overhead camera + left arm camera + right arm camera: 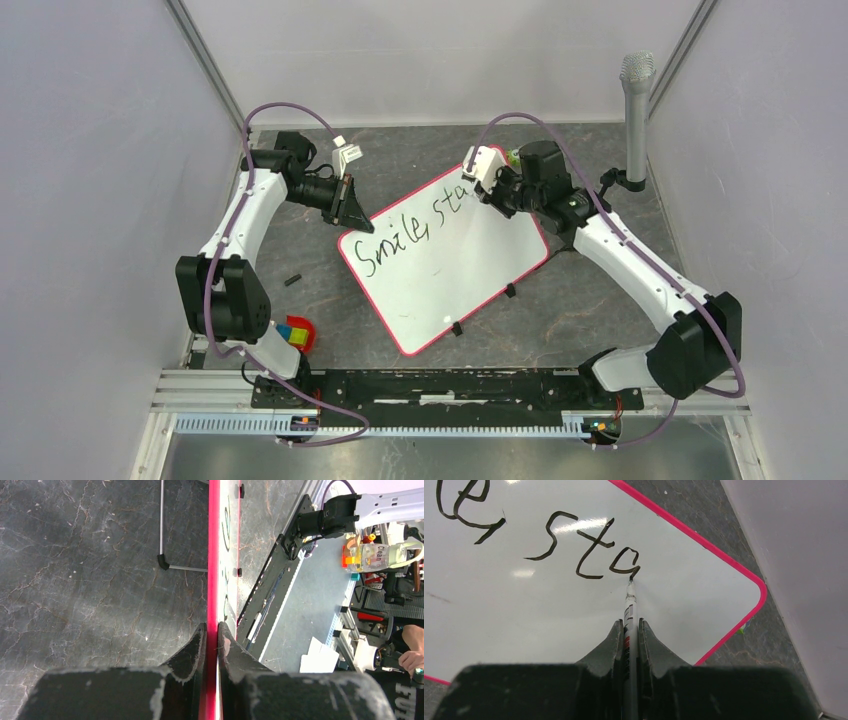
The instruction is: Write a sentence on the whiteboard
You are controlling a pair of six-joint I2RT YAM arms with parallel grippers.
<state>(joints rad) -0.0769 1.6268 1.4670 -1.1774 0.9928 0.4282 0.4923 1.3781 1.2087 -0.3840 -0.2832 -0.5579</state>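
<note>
The whiteboard [549,610] in front of the right pincer [628,626] is smooth and shiny. The pen [630,602] in that pincer looks like smooth plastic. Beside the left pincer [211,629], the table [75,555] looks like dark, slightly shiny stone.

1. The sentence [405,245] is reading "Smile, sta" on the whiteboard [455,285], its last letter ending at the marker [630,611] tip, just ahead of the right gripper [629,626].
2. "Clean" is showing on a bottle [381,555], far to the right of the left gripper [212,628].

The whiteboard [440,290] is white with a red-pink frame. Its black sentence [596,537] ends just ahead of the black right gripper [628,624] and its white, red-printed marker [630,600]. The tabletop [75,570] is dark grey and veined.
</note>
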